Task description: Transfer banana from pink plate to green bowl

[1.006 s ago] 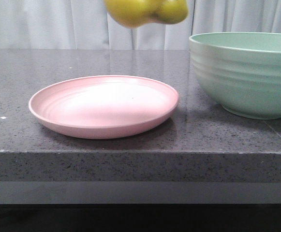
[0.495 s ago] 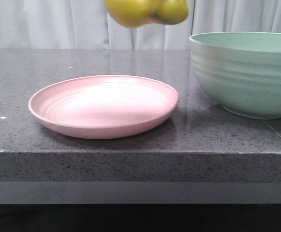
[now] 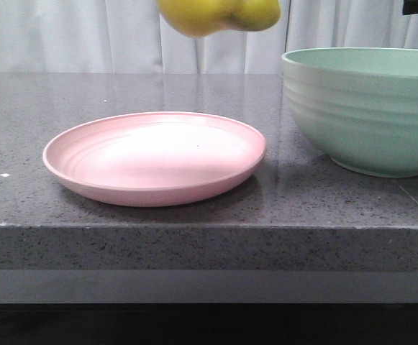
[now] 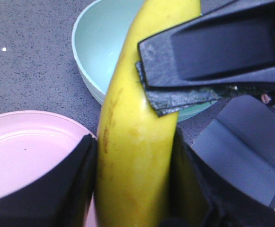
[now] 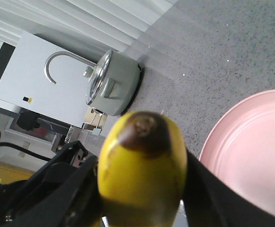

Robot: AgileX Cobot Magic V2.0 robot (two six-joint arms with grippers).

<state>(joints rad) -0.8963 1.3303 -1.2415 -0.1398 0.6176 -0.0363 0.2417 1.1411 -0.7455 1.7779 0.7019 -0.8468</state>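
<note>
The jaws of the left gripper [image 4: 135, 189] are closing on the banana [image 4: 132, 118], one dark finger lying against each flank of the fruit in the left wrist view. In the same view a padded finger of the right gripper [image 5: 142, 189] is pressing on the banana farther along its length. In the right wrist view the dark-tipped end of the fruit is sitting between that gripper's jaws, so both pairs appear to be holding it at once.

The banana is hanging clear of the tabletop [image 3: 122, 90], high in the front view, above the side of the pink plate [image 3: 155, 158] that lies nearer the green bowl [image 3: 360, 108]. The plate is lying bare. The bowl is standing just beside it, apart from its rim, and nothing is showing in the part of its hollow that can be seen.

By this evidence the lift is done and a hand-over between the arms is probably taking place. The next move is calling for one pair of jaws to let go, then a sideways carry over the tall rim before lowering.
</note>
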